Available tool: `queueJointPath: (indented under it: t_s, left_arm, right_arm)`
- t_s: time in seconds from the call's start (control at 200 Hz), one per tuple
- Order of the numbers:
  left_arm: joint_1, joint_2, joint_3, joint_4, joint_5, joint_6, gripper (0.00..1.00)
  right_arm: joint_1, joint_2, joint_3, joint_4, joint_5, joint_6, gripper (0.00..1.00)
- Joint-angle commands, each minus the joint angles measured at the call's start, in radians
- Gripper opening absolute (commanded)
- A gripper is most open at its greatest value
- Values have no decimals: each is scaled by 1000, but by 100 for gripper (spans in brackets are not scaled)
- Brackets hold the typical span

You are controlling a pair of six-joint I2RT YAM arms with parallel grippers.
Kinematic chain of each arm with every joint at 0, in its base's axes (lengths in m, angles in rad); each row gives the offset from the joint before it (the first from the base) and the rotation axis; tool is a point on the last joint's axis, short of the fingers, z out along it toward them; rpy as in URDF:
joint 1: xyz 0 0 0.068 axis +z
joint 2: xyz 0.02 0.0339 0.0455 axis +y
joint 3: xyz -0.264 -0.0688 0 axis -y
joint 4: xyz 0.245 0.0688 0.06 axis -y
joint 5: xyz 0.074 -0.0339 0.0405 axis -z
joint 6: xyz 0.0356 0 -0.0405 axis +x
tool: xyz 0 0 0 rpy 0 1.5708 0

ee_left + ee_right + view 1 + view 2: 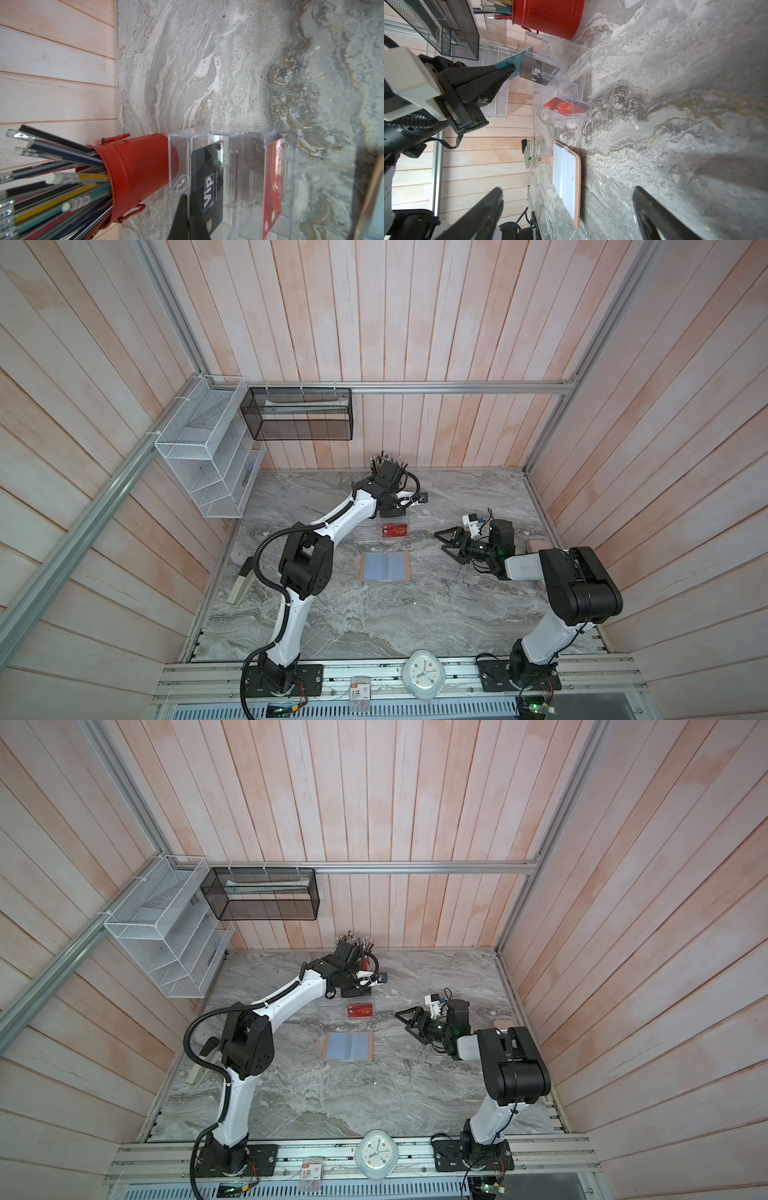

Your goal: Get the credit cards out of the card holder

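Right wrist view: the left gripper (511, 70) is seen with its jaws pressed onto the teal card (517, 60), which is held tilted at the far tier of the rack (586, 68). Whether that card touches the rack cannot be told. The left arm (332, 522) is stretched far across the table (374, 614), elbow bent, wrist turned down over the rack beside the red bucket (135, 172). The right arm (523, 566) is folded, its forearm pointed left. The right gripper (442, 542) is held low, right of the rack, jaws spread wide.

Three cards are counted: the teal one pinched, the black card (539, 72) stood in a farther tier, the red card (395, 531) in the nearest tier. One holder (384, 567) and one rack are seen.

The holder is laid open flat on the table, just near of the rack and well apart from both grippers. Its cover is tan-pink and its sleeves pale blue-grey. A strap tab (542, 159) with a snap is stuck out on its left side.
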Motion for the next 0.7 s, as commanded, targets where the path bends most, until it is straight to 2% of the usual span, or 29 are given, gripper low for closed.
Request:
queueJointPath:
  t_s: [0.0, 0.345, 0.56, 0.695]
  left_arm:
    - [0, 19, -4, 18, -7, 10, 0]
    - [0, 22, -21, 30, -13, 14, 6]
    - [2, 18, -34, 34, -23, 22, 6]
    - [3, 14, -33, 40, -27, 24, 10]
  right_arm:
    - [4, 15, -11, 34, -17, 11, 98]
    - [5, 4, -15, 39, -14, 17, 98]
    - [4, 9, -17, 53, -17, 24, 98]
    - [4, 8, -20, 59, -17, 28, 98]
